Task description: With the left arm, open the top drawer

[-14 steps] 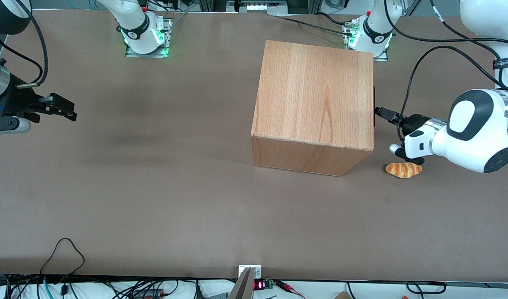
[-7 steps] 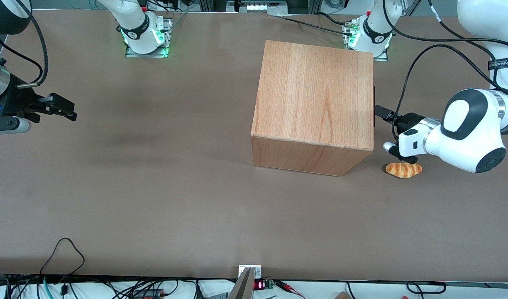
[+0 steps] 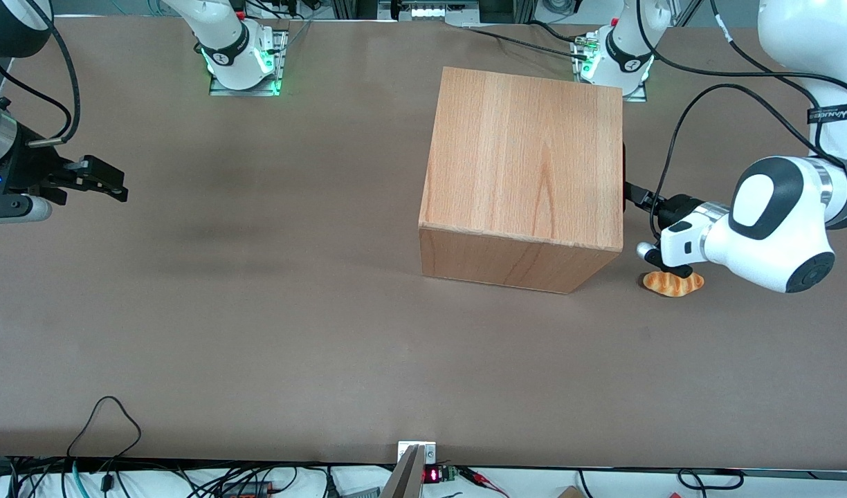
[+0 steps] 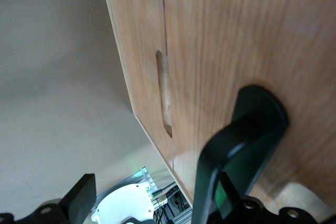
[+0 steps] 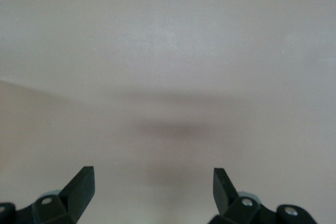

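Note:
The beech cabinet (image 3: 524, 173) stands on the table with its front facing the working arm's end. The top drawer (image 4: 252, 35) is shut, its wood front panel filling the right part of the left wrist view. Its black handle (image 4: 247, 140) shows very close up there, and in the front view only as a dark strip (image 3: 624, 181) at the cabinet's edge. My left gripper slants down toward that front. It is open at the handle. One finger (image 4: 79, 200) stands out over the table beside the cabinet, while the handle covers the other finger.
A bread roll (image 3: 674, 283) lies on the table just under the left wrist, in front of the cabinet. A narrow recessed slot (image 4: 164, 93) sits along a seam in the cabinet front. Black cables (image 3: 679, 131) loop above the gripper. The arm bases (image 3: 621, 59) stand at the table's back edge.
The left arm has slid in toward the cabinet front. The gripper now reaches the handle and the wrist partly covers the bread roll. The cabinet has not moved.

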